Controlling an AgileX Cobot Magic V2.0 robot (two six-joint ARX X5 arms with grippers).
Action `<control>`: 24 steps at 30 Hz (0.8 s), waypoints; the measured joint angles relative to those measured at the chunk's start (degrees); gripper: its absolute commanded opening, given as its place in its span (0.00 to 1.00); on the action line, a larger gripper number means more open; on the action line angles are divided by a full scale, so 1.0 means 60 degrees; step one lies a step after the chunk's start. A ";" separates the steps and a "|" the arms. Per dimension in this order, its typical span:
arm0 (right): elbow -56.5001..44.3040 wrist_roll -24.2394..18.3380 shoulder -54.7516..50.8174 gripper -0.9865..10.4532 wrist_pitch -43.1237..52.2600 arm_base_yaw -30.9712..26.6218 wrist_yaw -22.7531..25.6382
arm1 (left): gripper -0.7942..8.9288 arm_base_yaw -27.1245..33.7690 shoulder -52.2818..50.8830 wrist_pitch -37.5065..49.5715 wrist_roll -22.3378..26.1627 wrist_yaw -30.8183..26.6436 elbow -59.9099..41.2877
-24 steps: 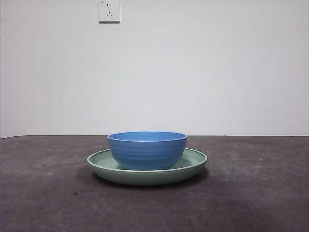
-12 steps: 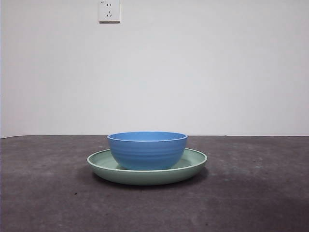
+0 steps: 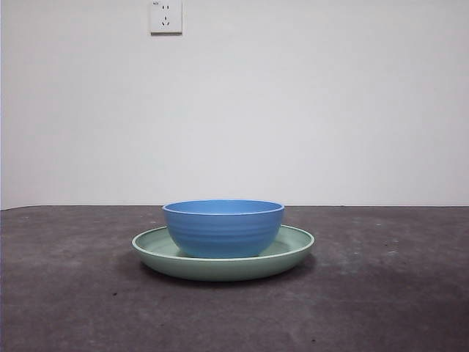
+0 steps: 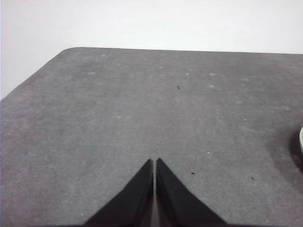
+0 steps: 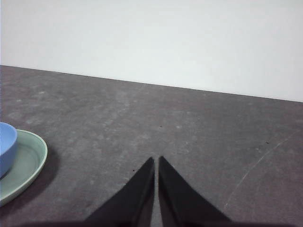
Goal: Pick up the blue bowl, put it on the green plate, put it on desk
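The blue bowl [image 3: 223,228] stands upright inside the green plate [image 3: 293,249], which rests on the dark desk [image 3: 381,293] in the middle of the front view. In the right wrist view the bowl [image 5: 5,146] and plate [image 5: 28,161] show at the picture's edge, well apart from my right gripper [image 5: 156,163], whose jaws are shut on nothing above bare desk. My left gripper [image 4: 155,164] is also shut and empty over bare desk; only a sliver of the plate [image 4: 301,142] shows there. Neither arm appears in the front view.
A white wall with a power socket [image 3: 165,16] rises behind the desk. The desk's rounded far corner [image 4: 71,49] shows in the left wrist view.
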 measured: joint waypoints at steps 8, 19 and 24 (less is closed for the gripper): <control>-0.0361 0.0197 0.0000 0.09 -0.0204 0.0000 0.0022 | 0.09 0.0000 0.0000 0.0000 0.0000 0.0000 0.0000; -0.0353 0.0397 0.0000 0.09 -0.0907 0.0000 0.0240 | 0.09 0.0000 0.0000 0.0000 0.0000 0.0000 0.0000; -0.0357 0.0433 0.0000 0.09 -0.0900 0.0000 0.0240 | 0.09 0.0000 0.0000 0.0000 0.0000 0.0000 0.0000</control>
